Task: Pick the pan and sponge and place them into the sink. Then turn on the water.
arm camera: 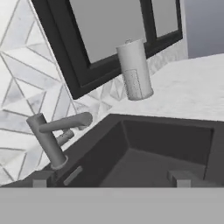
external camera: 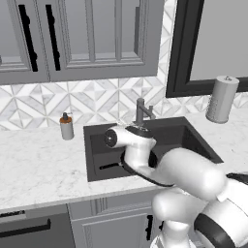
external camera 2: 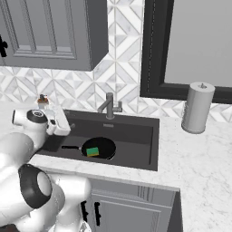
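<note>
Pan [external camera 2: 100,148] w/ sponge [external camera 2: 93,151] on it already in sink [external camera 2: 136,149], below jaws; jaws apart, empty; gripper [arm camera: 109,179] faces basin, faucet [arm camera: 52,140] up-left of tips; no water yet; next judged: swing to lever, push gently.

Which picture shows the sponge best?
The right base view: the sponge lies in plain sight on the pan inside the sink. In the left base view the arm covers that spot; a bit of pan handle peeks out. The hand view looks at the faucet.
</note>
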### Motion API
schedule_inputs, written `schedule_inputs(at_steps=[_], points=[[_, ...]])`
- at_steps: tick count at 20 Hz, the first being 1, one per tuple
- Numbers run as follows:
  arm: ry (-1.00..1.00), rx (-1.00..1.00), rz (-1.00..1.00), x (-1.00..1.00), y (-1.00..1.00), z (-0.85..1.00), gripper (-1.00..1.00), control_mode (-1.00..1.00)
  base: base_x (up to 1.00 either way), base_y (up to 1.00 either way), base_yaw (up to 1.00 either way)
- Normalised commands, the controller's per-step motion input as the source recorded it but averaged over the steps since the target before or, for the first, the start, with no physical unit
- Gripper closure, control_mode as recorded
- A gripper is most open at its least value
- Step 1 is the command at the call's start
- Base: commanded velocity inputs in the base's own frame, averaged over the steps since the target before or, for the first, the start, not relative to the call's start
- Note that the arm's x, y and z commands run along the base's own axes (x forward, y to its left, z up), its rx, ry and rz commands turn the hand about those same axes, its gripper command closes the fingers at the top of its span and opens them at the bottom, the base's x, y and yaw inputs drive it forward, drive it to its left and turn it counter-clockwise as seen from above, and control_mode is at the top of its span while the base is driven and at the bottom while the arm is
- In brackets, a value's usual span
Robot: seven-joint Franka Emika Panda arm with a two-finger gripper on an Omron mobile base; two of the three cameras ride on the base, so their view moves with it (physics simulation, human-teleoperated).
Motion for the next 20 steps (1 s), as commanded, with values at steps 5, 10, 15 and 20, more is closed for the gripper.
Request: schedule_inputs(at_steps=[5,10,15,20], points=[[0.00,0.41,0.10,-0.83,-0.33,0.74,-1.00,-1.00,0.00,0.00,0.00],[0.00,0.52,0.03,-0.68,-0.59,0.58,-1.00,-1.00,0.00,0.00,0.00],[0.04,0.47,-0.14,-0.26,-0.52,0.28,-1.00,-1.00,0.00,0.00,0.00],[0.08,0.40,-0.20,-0.07,-0.40,0.17,-1.00,-1.00,0.00,0.00,0.00]])
